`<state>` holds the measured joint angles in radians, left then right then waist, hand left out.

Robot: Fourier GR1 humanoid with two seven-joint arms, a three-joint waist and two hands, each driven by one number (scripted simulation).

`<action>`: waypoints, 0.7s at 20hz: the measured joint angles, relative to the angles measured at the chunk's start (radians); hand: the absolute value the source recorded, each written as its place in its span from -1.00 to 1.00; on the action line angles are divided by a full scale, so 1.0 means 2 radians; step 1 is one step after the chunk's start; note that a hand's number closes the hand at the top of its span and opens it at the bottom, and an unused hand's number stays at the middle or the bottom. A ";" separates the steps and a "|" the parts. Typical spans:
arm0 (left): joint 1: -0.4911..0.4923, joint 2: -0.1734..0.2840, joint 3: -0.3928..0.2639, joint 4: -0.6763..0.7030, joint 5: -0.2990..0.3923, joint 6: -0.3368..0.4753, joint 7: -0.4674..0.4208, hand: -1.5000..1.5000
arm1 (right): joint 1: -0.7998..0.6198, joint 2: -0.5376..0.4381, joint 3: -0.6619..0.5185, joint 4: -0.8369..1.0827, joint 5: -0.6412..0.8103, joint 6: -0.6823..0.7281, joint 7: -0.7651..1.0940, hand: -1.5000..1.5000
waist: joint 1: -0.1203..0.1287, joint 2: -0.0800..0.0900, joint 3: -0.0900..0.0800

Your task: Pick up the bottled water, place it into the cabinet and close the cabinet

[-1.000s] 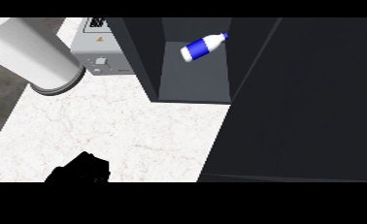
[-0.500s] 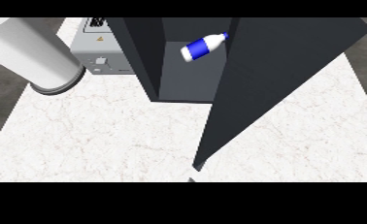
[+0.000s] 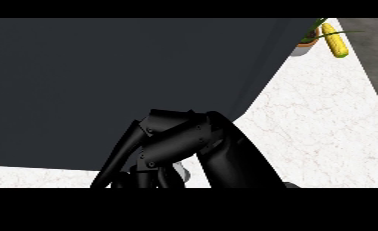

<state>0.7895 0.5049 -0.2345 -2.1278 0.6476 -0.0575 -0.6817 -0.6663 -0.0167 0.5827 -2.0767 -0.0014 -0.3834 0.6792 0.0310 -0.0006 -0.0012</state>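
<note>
Our black hand's [image 3: 184, 147] fingers [image 3: 166, 125] curl narrowly against the dark cabinet door [image 3: 125, 80] filling most of the view; which hand we cannot tell, the bottled water is hidden, corn [image 3: 334, 42] lies on the white counter [image 3: 310, 125].

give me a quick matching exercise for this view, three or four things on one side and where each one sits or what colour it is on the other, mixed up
Things:
1. cabinet door
2. corn cob
3. hand
4. counter top

Descriptions:
A. yellow, at the upper right corner
B. white marble, showing at the right
C. dark grey panel filling most of the view
D. black, at the lower middle, against the dark panel

Pairs: 1-C, 2-A, 3-D, 4-B
</note>
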 measured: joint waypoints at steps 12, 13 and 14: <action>0.041 0.019 0.075 0.003 0.047 -0.069 -0.005 1.00 | -0.085 0.004 -0.130 0.230 -0.076 0.088 -0.114 1.00 | -0.002 0.001 0.001; 0.047 0.017 0.077 0.001 0.044 -0.073 -0.007 1.00 | -0.095 0.005 -0.137 0.248 -0.080 0.093 -0.117 1.00 | -0.001 0.001 0.001; 0.051 0.017 0.080 0.000 0.047 -0.078 -0.006 1.00 | -0.104 0.006 -0.146 0.271 -0.081 0.099 -0.126 1.00 | -0.001 0.001 0.001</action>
<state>0.8918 0.5396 -0.0751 -2.1282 0.7407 -0.2129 -0.6930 -0.8736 -0.0057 0.2914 -1.5350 -0.1643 -0.1863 0.4266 0.0290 0.0015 0.0004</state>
